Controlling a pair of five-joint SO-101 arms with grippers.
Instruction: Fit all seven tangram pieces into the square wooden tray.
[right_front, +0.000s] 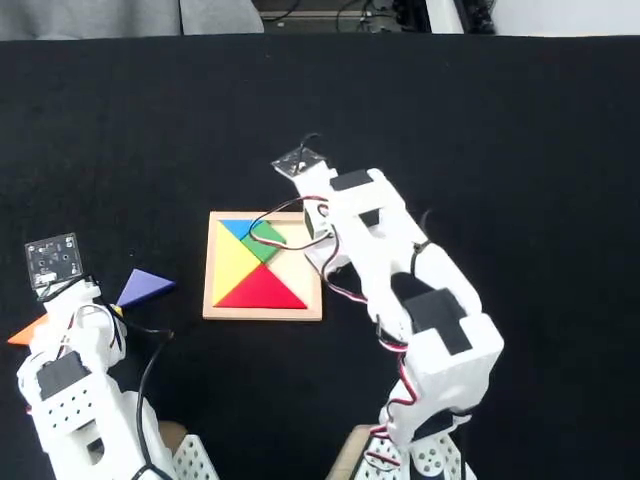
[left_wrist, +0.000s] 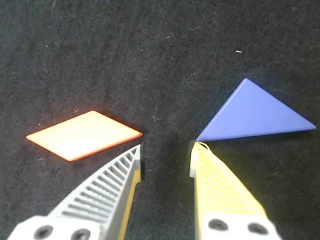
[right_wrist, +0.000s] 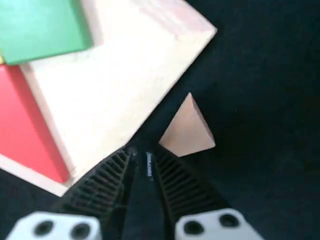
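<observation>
Two white arms sit closest in the high view. The left arm (right_front: 70, 390) is low by the table's edge. The right arm (right_front: 400, 260) leans over the right side of the wooden tray (right_front: 212, 300) and hides that edge. A thin wire (right_front: 285, 215) from this arm crosses the tray's far corner. Inside the tray lie a yellow triangle (right_front: 233, 265), a red triangle (right_front: 262, 290), a blue piece (right_front: 237, 228) and a green piece (right_front: 268, 238). On the black table (right_front: 500, 120), a purple-blue triangle (right_front: 145, 287) lies between the left arm and the tray. An orange piece (right_front: 27, 332) pokes out on the other side of that arm.

Next, the left wrist view. The left claw (left_wrist: 167, 147) is partly open with nothing in it. One tip is near the orange piece, and the other tip is just beside a corner of the purple-blue triangle.

Last, the right wrist view. The right claw (right_wrist: 140, 152) is pinched closed and has hold of nothing. Its tip sits at the tray's outer edge. A small tan triangle (right_wrist: 187, 130) lies on the table just beside the tray and the tip. Bare wood shows in the tray beside the green piece and the red triangle.
</observation>
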